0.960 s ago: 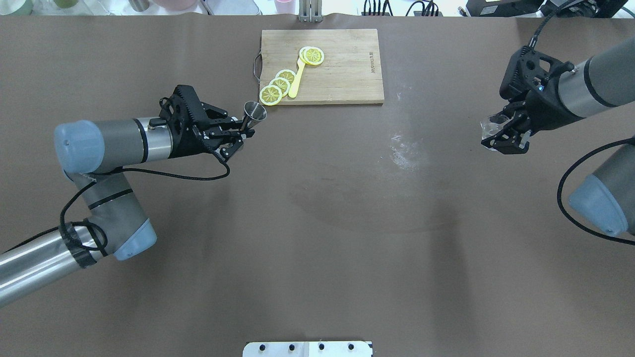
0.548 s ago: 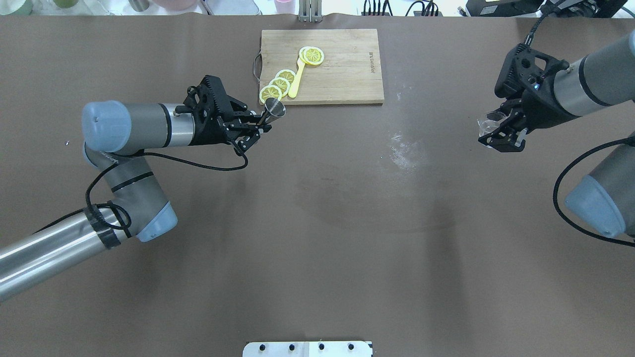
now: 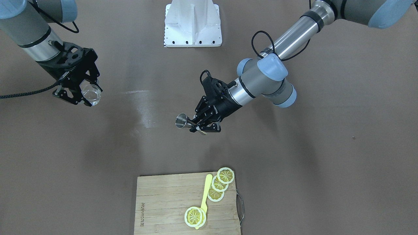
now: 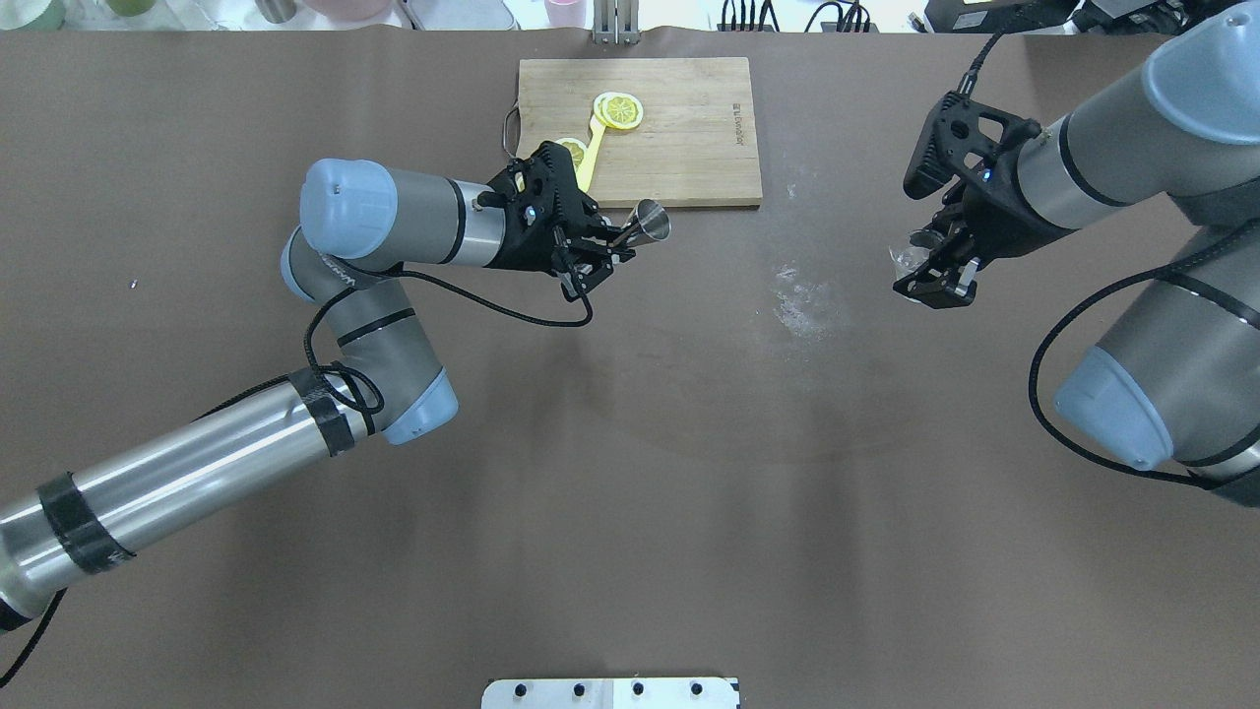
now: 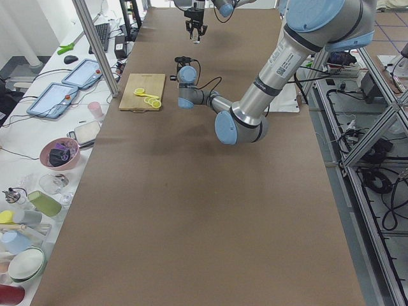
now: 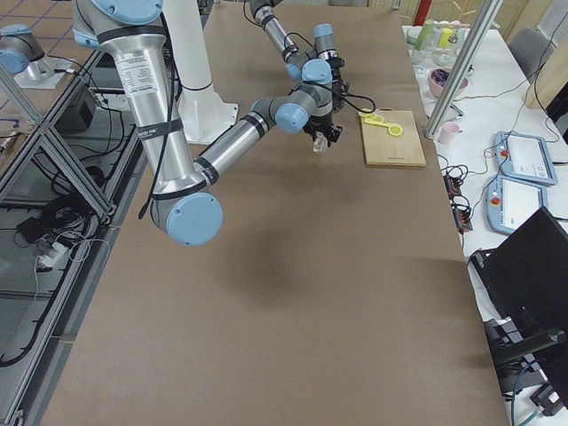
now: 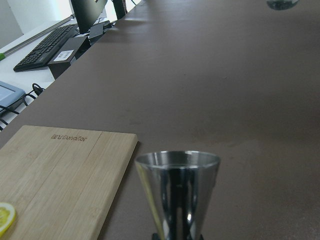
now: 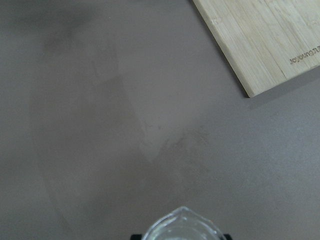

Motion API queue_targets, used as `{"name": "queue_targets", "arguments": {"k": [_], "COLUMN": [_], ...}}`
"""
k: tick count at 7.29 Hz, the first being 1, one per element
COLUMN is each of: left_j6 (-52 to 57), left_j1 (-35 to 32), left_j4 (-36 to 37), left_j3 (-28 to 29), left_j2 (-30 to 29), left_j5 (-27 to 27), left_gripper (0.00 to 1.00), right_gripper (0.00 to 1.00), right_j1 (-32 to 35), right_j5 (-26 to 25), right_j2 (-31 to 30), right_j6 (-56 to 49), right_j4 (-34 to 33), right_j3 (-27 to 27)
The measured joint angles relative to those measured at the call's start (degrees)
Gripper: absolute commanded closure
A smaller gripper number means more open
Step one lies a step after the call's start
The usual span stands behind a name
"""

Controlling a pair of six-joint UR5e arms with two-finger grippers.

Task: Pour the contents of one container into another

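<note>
Left gripper [image 4: 620, 242] farther right, jigger [image 4: 650, 221] seemingly tilted

Robotics lab. In exterior left view, alu frame post [image 5: 95, 46] upper left, w/ keyboard [image 5: 102, 35] + teach pendants [image 5: 89, 72] on side bench [image 5: 22, 143].

**One faint mark on the board**

The only lettering on the table is a short brand mark [image 7: 69, 137] in dark letters on the wooden cutting board [image 7: 60, 170], close to one short edge. It shows in the overhead, front and both wrist views, but it is too small and blurred to spell out. A white label [image 7: 63, 55] on the dark box [image 7: 82, 44] beside the keyboard [image 7: 45, 46] is unreadable.
</note>
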Motion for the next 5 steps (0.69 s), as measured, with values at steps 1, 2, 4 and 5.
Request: {"name": "queue_targets", "arguments": {"k": [1,2,4,5], "left_j6": [0.7,0.9,1.0,1.0], "left_j1": [1.3,2.4,3.9,4.3], "left_j4": [-0.2,-0.7,-5.2,-8.6], "left_j3": [1.0,1.9,4.9,7.2], "left_j2": [-1.6,-2.8,-4.4,-5.3], "left_j5": [0.0,0.0,0.3,0.4], "left_gripper": [1.00,1.00,1.00,1.00], "right_gripper": [1.00,1.00,1.00,1.00], "right_j1": [-0.4,-0.6,-0.9,-1.1], "right_j5": [-0.1,-0.2,-0.7,-0.7], "right_j2": [1.7,3.4,6.2,7.4], "right_j6": [0.7,1.4,2.3,2.5], "right_j4": [-2.2,-3.2,-4.0,-5.0], "right_j3": [-0.6,-1.8,-3.7,-4.3]}}
